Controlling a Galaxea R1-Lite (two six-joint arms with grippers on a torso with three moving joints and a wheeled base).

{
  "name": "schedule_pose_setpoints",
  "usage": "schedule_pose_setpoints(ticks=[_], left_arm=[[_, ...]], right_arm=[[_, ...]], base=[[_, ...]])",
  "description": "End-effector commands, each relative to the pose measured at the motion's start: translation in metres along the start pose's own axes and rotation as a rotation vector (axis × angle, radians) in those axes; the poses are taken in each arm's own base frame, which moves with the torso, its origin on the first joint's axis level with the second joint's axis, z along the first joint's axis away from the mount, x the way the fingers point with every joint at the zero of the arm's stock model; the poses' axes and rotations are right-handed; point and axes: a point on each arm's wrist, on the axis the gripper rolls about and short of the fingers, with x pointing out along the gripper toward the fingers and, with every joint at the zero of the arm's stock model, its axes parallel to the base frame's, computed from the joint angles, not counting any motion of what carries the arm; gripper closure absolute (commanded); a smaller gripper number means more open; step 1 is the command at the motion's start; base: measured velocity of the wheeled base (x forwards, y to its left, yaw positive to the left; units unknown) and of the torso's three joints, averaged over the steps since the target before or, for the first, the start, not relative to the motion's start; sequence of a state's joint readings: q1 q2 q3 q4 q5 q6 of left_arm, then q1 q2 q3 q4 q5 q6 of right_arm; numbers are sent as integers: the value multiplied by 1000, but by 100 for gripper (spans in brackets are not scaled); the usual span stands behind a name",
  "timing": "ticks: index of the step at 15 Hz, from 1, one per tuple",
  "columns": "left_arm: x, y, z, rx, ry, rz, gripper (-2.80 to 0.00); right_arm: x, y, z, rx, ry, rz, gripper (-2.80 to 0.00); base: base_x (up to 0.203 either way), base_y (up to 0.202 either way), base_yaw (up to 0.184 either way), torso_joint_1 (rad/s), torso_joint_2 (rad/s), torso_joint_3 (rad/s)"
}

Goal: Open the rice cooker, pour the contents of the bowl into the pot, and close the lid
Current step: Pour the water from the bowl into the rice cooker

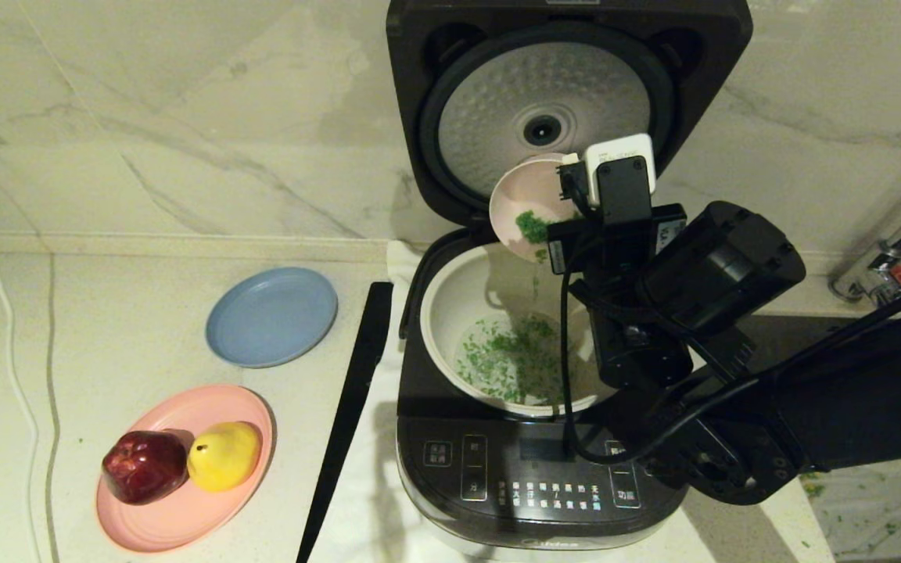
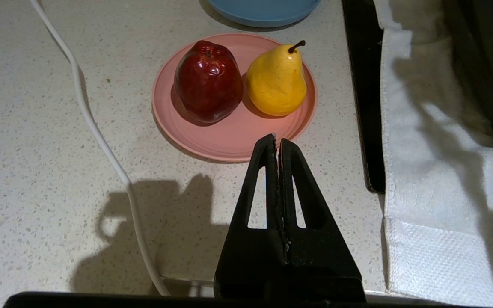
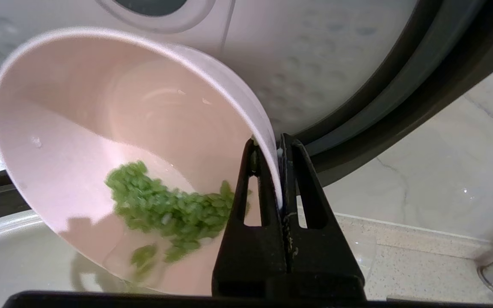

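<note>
**Inspector A:** Rice cooker (image 1: 536,438) stands on the table (image 1: 106,313) on a white towel (image 2: 435,205). What is the condition of the lid?

**Inspector B:** The lid (image 1: 568,102) is raised upright behind the cooker body, its dimpled silver underside facing forward. The pot (image 1: 450,313) sits seated in the cooker, rim exposed.

**Inspector A:** And the bowl?

**Inspector B:** The bowl (image 1: 525,207) is held above the rear edge of the pot, just in front of the lid, tipped steeply with its mouth turned toward the pot. The right hand (image 3: 277,171) is clenched on the bowl's rim, one finger inside the wall and one outside.

**Inspector A:** State of the grains?

**Inspector B:** A clump of green grains (image 3: 169,209) clings to the low side of the bowl's interior, with a few white ones among them. Some are in the air between bowl and pot. More grains lie scattered over the pot's floor. A few green specks also lie to the right of the cooker.

**Inspector A:** The other arm?

**Inspector B:** The left hand (image 2: 280,145) is parked left of the cooker, over the table, fingers pressed together on nothing.

**Inspector A:** Other items?

**Inspector B:** Left of the cooker: a blue plate (image 1: 271,315), and nearer the front a pink plate (image 1: 208,508) bearing a red apple (image 1: 144,466) touching a yellow pear (image 1: 224,455). A white cable (image 2: 101,141) runs across the table further left
</note>
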State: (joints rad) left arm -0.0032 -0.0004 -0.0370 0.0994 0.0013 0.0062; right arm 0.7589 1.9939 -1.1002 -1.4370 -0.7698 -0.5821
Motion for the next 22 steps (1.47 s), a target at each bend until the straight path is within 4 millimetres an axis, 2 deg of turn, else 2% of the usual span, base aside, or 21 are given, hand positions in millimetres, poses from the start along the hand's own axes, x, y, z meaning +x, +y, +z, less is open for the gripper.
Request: schedule_pose_setpoints(ticks=[1, 5, 10, 13, 20, 22], left_arm=[[0, 0, 0, 0, -1, 0, 0], [0, 0, 0, 0, -1, 0, 0], [0, 0, 0, 0, -1, 0, 0], [0, 0, 0, 0, -1, 0, 0], [0, 0, 0, 0, -1, 0, 0], [0, 0, 0, 0, -1, 0, 0]], right_arm=[[-2, 4, -3, -5, 5, 3, 0], [-25, 13, -2, -13, 17, 72, 0], [-29, 12, 0, -12, 24, 59, 0], [-35, 15, -13, -51, 52, 83, 0], [-31, -8, 20, -32, 103, 9, 0], [-27, -15, 39, -6, 142, 19, 0]], base=[[0, 0, 0, 0, 0, 0], [0, 0, 0, 0, 0, 0], [0, 0, 0, 0, 0, 0], [0, 0, 0, 0, 0, 0], [0, 0, 0, 0, 0, 0], [0, 0, 0, 0, 0, 0]])
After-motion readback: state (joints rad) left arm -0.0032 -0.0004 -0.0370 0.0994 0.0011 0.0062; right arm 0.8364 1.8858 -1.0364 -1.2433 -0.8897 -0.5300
